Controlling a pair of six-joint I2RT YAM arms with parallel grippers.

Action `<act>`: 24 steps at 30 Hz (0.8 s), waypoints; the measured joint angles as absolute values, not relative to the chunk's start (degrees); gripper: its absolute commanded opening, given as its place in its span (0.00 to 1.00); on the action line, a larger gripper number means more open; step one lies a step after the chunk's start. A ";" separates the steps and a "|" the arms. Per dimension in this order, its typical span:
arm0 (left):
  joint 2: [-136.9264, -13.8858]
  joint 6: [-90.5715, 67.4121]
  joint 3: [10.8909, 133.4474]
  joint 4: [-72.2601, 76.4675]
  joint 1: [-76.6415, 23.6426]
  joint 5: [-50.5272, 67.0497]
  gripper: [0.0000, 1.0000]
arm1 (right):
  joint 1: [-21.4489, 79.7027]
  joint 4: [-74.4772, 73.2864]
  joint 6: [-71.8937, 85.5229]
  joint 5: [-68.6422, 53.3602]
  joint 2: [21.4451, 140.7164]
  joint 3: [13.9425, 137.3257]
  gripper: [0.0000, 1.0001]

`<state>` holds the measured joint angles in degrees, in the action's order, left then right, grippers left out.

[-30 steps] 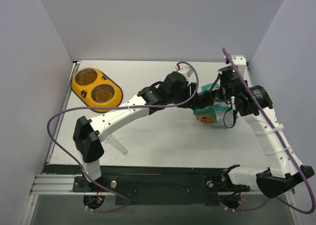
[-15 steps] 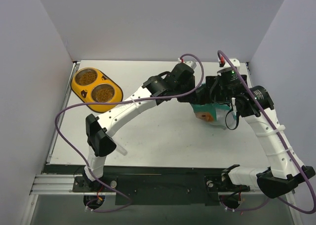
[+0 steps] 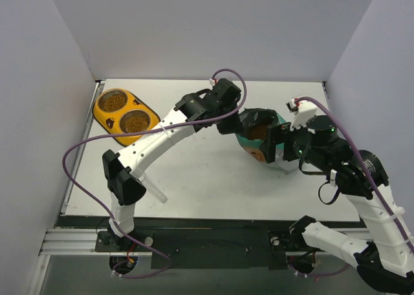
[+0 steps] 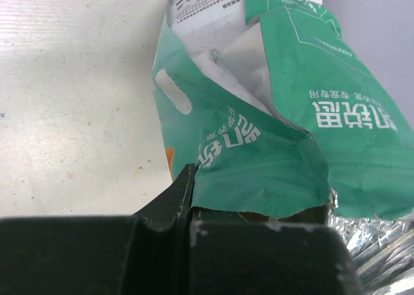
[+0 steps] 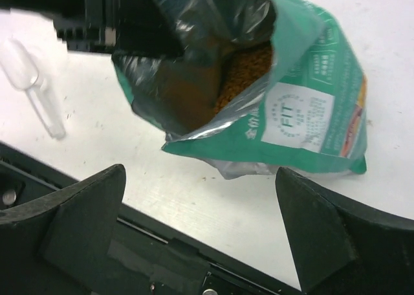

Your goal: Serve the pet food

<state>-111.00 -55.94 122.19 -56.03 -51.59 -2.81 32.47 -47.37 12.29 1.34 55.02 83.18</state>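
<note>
The counter [image 3: 194, 178] is being viewed from a fixed camera above and behind its near edge, looking down toward the back wall [image 3: 213, 30]. The left wrist camera is being held close against the teal pouch [image 4: 284, 133], facing across the counter. The right wrist camera is being held higher and farther back, looking steeply down into the open pouch mouth at the pet food [image 5: 242, 75]. The pouch is being shared by all three views; the clear scoop [image 5: 29, 81] by the right wrist and top views.
</note>
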 measured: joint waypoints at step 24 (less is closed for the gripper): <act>-82.91 -67.42 100.09 -60.99 -46.35 -5.56 0.00 | 68.62 -33.50 6.26 28.29 71.50 81.54 0.00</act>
